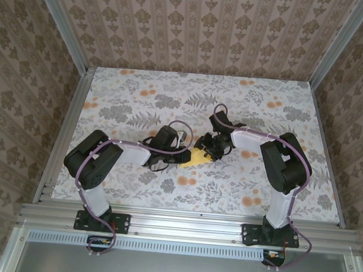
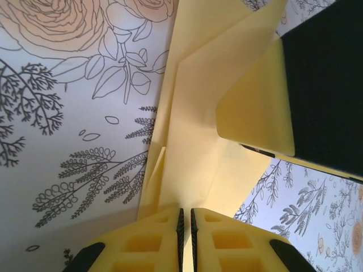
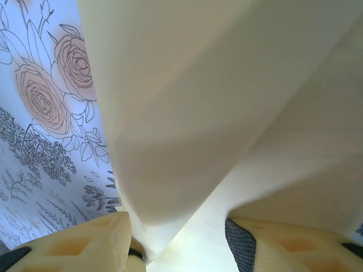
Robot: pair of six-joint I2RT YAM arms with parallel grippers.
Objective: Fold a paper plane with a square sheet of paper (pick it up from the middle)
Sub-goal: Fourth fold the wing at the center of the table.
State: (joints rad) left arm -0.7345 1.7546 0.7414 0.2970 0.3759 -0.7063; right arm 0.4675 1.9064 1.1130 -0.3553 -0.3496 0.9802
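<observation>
Roughly at the middle of the top view, the two arms meet over the flower-printed surface (image 1: 140,94), and the yellow paper (image 1: 195,157) lies between their tips, just below centre. The left gripper (image 1: 181,155) comes at it from the left of the frame and the right gripper (image 1: 211,150) from the upper right. Both are at the paper.

Seen from the left wrist, the yellow paper (image 2: 193,85) is partly folded. It runs from the top centre of the frame down to the bottom centre, with diagonal flaps and a raised crease. The left gripper (image 2: 186,212) is closing on its lower end, the two pads parted by no more than a thin slit into which the paper runs. At the right of that frame a yellow finger (image 2: 255,107) of the other arm rests against a paper flap, with the arm's black body behind it.

From the right wrist, the yellow paper (image 3: 215,85) covers most of the frame as pale folded planes, with the printed surface (image 3: 39,113) at the left. The right gripper (image 3: 178,226) is released. Its two fingers stand well apart at the bottom corners, and a fold of the paper dips between them.
</observation>
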